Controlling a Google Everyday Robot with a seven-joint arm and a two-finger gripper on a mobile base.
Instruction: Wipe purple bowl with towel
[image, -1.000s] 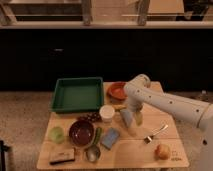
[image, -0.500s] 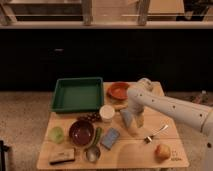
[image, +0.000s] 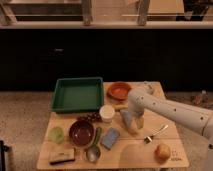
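Just beside white cup (image: 107, 113), gripper (image: 136, 123) at towel (image: 127, 120), grip unclear, blue pad (image: 111, 138) between towel and purple bowl (image: 81, 134)

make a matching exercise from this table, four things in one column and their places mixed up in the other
Things
1. purple bowl
2. towel
3. gripper
4. green tray

Places
A. low at the towel, right of the white cup
B. back left of the table
C. front left, beside the blue pad
D. lying between the white cup and the fork

Pairs: 1-C, 2-D, 3-A, 4-B
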